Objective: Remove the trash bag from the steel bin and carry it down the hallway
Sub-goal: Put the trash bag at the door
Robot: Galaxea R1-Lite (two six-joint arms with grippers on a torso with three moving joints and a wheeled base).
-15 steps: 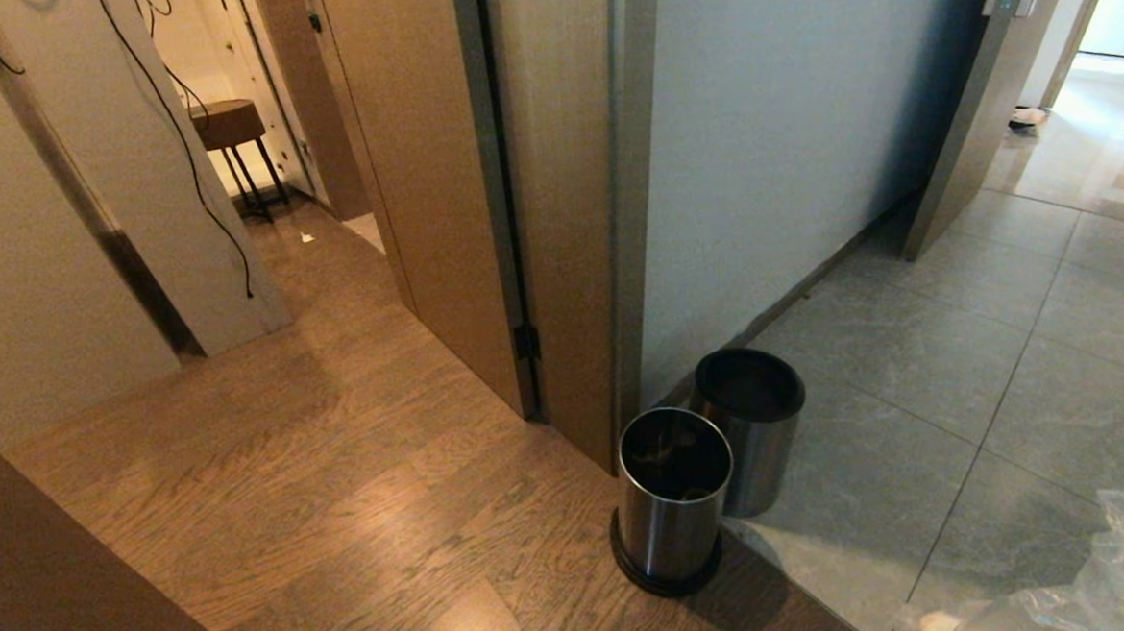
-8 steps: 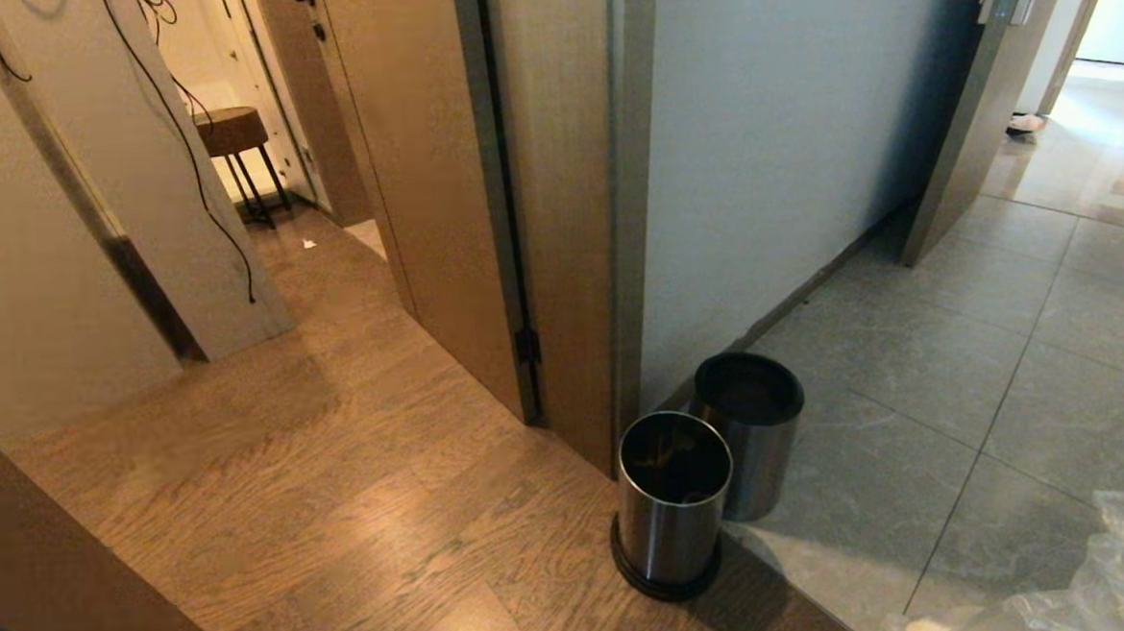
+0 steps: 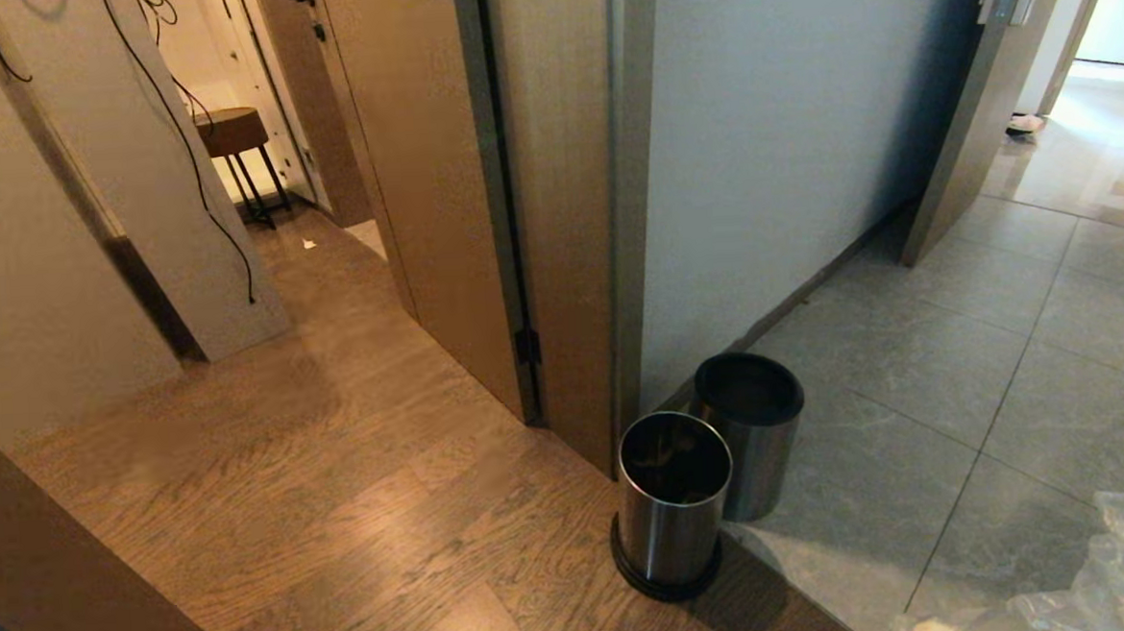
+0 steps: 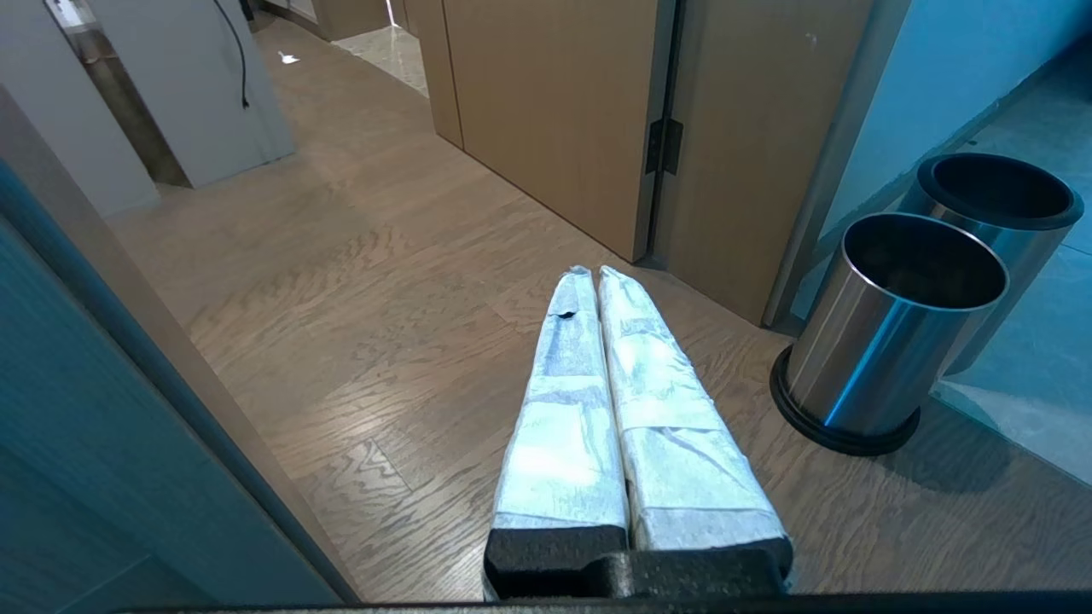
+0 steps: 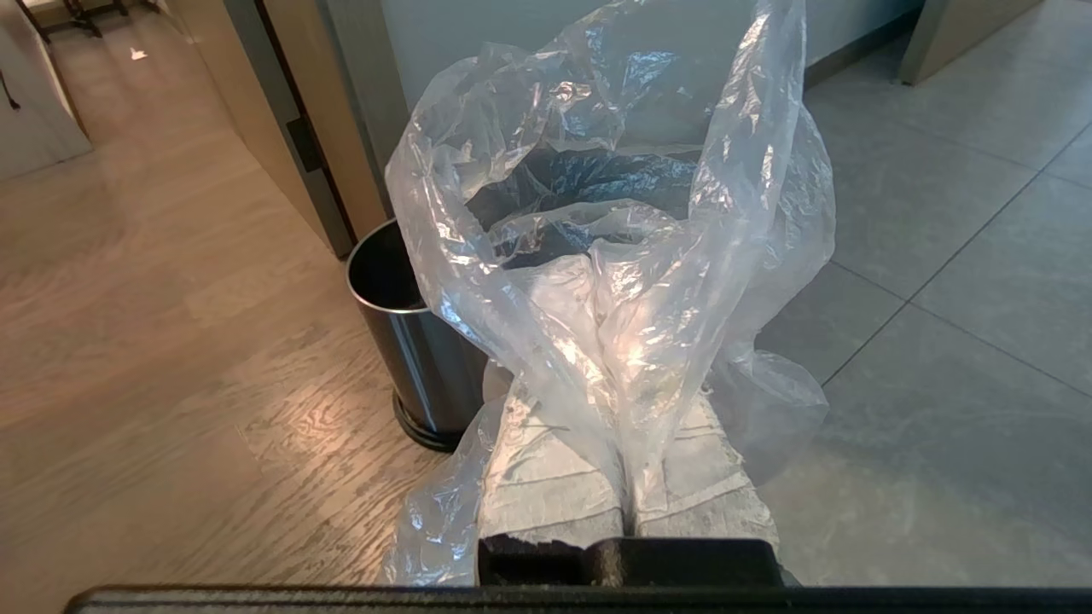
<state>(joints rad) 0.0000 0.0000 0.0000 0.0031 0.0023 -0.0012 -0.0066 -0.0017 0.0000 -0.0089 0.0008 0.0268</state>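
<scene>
The steel bin [image 3: 673, 502] stands open on the wood floor by the door frame, seen also in the left wrist view [image 4: 887, 341] and the right wrist view [image 5: 401, 341]. Its black-rimmed inner bucket [image 3: 750, 421] stands just behind it on the tiles. The clear crinkly trash bag [image 5: 597, 256] is out of the bin, and my right gripper [image 5: 601, 290] is shut on it, the plastic draped over its wrapped fingers. A corner of the bag [image 3: 1114, 565] shows at the head view's lower right. My left gripper [image 4: 589, 275] hangs shut and empty over the wood floor, left of the bin.
The grey-tiled hallway [image 3: 1005, 331] runs off to the right, past a wall and a door post [image 3: 966, 140]. A wooden door [image 3: 440, 187] stands left of the bin. Farther left are a stool [image 3: 230, 131], dangling black cables [image 3: 188, 152] and a dark panel edge [image 3: 76, 591].
The whole head view has shifted slightly, so the camera moved. The bag's corner shows a little lower at the picture's edge. The bin and bucket stay put.
</scene>
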